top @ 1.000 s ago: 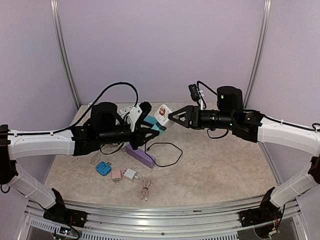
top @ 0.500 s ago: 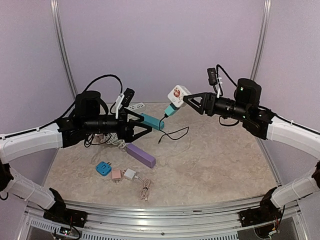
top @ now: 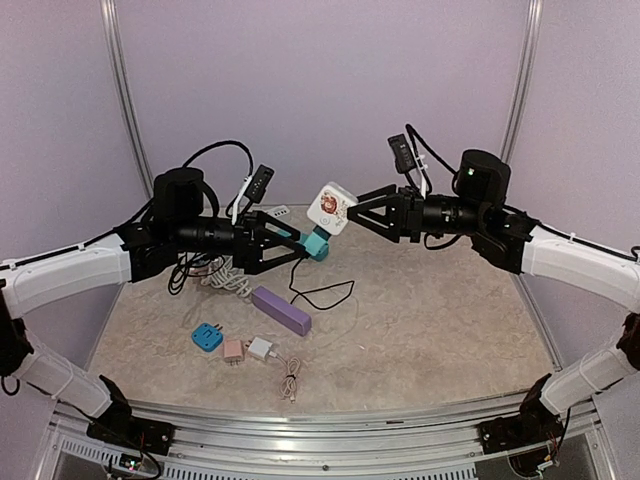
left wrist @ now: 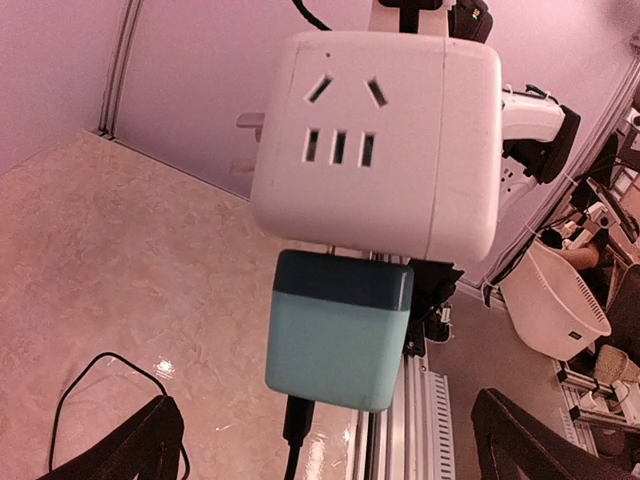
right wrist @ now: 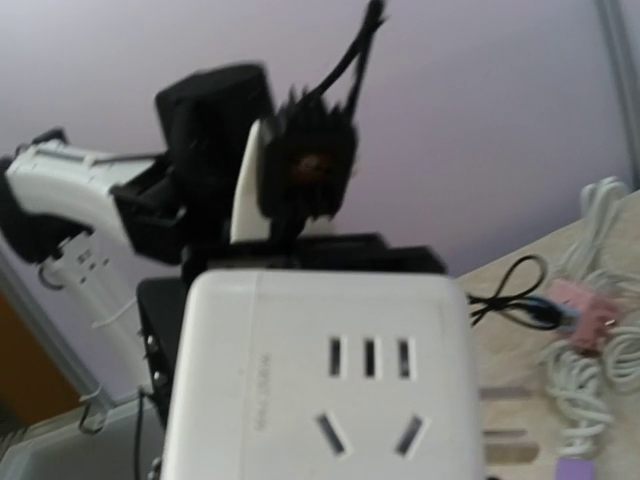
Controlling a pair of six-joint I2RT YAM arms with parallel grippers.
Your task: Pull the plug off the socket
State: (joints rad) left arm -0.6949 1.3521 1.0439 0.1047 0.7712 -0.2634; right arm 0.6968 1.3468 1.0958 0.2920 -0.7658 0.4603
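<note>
Mid-air above the tabletop [top: 430, 330], the right pincer [top: 355, 212] grips a white cube socket [top: 331, 208]. A teal plug [top: 317, 243] sits seated in the socket at its seven o'clock, its black cord [top: 325, 292] trailing down. The left pincer [top: 297, 248] gapes wide open, fingers flanking the plug without touching it. A purple block [top: 282, 310] lies on the tabletop at the plug's seven o'clock.

The marbled tabletop [top: 440, 330] carries a purple block [top: 281, 310] left of centre. A blue adapter [top: 207, 337], pink adapter [top: 233, 349] and white adapter [top: 260, 348] lie toward its near edge.
</note>
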